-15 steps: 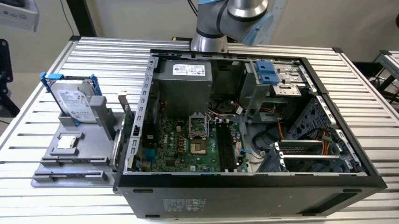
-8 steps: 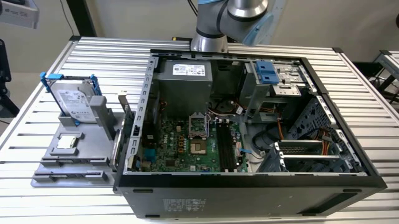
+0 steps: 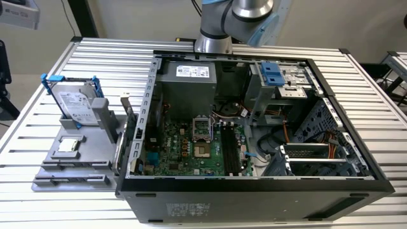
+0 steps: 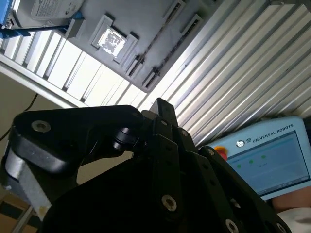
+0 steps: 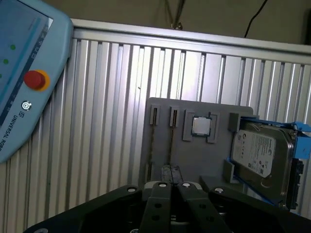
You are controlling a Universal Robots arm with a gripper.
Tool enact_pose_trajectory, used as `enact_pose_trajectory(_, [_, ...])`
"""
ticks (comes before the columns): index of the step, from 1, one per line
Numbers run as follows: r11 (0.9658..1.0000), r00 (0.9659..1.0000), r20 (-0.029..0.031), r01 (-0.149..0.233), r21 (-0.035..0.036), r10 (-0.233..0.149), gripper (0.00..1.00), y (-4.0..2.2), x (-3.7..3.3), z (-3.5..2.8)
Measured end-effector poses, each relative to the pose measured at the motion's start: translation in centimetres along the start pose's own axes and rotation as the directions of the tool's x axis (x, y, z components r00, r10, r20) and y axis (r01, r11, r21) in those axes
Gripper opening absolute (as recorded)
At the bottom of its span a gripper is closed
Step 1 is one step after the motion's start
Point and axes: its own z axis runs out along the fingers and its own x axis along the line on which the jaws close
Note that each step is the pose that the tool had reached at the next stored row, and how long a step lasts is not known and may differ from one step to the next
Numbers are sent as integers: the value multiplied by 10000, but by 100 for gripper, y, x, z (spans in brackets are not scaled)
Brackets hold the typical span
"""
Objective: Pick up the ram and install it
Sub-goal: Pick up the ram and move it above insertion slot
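Observation:
My gripper (image 5: pixel 170 170) hangs high above the table with its black fingers pressed together, shut, and nothing shows between them; it also appears in the second wrist view (image 4: pixel 163 103). Far below it lies the grey parts holder (image 5: pixel 194 160), with two narrow slots (image 5: pixel 172 138) holding thin dark lines. I cannot tell whether the ram stands in either one. In the exterior view the holder (image 3: pixel 95 157) sits left of the open computer case (image 3: pixel 254 186). The dark memory slots (image 3: pixel 232 150) run along the motherboard. The arm (image 3: pixel 222 24) rises behind the case.
A silver hard drive in a blue frame (image 3: pixel 77 107) stands at the holder's back, with a small square processor chip (image 3: pixel 68 145) in front of it. A teach pendant with a red button (image 5: pixel 24 82) lies on the ribbed metal table (image 3: pixel 102 62).

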Motion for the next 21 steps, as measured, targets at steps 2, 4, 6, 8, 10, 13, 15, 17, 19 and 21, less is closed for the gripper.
enact_pose_trajectory(2, [10000,10000,0,0,-1,0,100,0,0,0])
enact_pose_trajectory(4, [10000,10000,1,-2,-2,2,100,1,-1,1])
enact_pose_trajectory(6, [10000,10000,1,-2,-3,2,100,1,-1,1])
enact_pose_trajectory(8, [10000,10000,0,-2,-5,2,100,1,-1,0])
enact_pose_trajectory(10, [10000,10000,1,-2,-6,2,100,1,0,0])
enact_pose_trajectory(13, [10000,10000,1,0,-7,0,100,0,0,0])
enact_pose_trajectory(15, [10000,10000,1,-1,-9,1,100,0,0,0])
enact_pose_trajectory(17, [10000,10000,1,-1,-10,1,100,0,0,0])
enact_pose_trajectory(19, [10000,10000,1,-2,-11,2,100,0,0,0])
enact_pose_trajectory(21, [10000,10000,1,-1,-13,1,100,1,0,0])
